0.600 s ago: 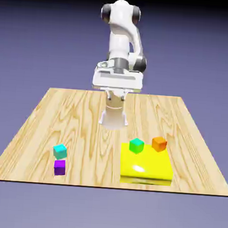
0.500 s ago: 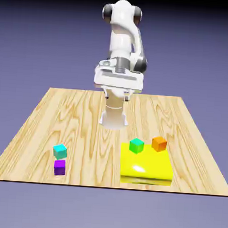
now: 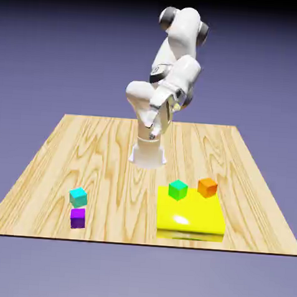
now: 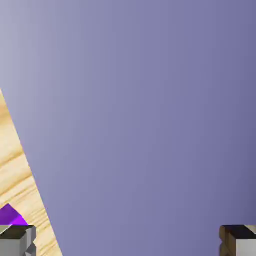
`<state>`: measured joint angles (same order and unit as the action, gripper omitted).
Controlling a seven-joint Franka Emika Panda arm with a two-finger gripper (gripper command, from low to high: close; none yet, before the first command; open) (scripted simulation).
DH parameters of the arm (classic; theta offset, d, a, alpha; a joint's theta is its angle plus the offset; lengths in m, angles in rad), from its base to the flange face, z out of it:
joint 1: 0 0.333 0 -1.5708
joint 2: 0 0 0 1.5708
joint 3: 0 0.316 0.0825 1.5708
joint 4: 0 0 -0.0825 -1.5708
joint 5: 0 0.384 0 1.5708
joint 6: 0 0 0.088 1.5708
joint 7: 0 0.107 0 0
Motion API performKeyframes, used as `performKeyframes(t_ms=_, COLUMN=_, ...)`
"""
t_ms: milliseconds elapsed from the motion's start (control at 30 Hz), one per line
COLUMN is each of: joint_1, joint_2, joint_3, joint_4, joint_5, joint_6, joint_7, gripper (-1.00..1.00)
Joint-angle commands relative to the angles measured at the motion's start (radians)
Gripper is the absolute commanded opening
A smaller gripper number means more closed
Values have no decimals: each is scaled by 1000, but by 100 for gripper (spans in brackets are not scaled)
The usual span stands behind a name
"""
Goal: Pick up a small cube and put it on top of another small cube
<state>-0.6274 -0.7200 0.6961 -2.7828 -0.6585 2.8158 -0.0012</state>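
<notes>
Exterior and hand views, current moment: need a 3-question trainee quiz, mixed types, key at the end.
1. Multiple choice: in the exterior view, which cube is nearest the purple cube?
a) green cube
b) cyan cube
c) orange cube
2. True or false: the end effector is closed on a cube.
3. Fill in the blank: the large flat block under the green and orange cubes is coloured ____.

Key: 1 b; 2 false (finger tips wide apart, nothing between them); 3 yellow.
</notes>
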Motion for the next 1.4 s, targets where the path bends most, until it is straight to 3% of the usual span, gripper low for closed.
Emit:
performKeyframes(t_ms=0, joint_1=-33, joint_2=-8, joint_3=36, joint_4=1, joint_5=-34, joint_6=-12, joint_7=-39, gripper=0)
performKeyframes(t_ms=1367, joint_1=-1398, joint_2=-328, joint_3=1522, joint_4=59, joint_5=-1440, joint_6=-484, joint_7=-1623, gripper=0)
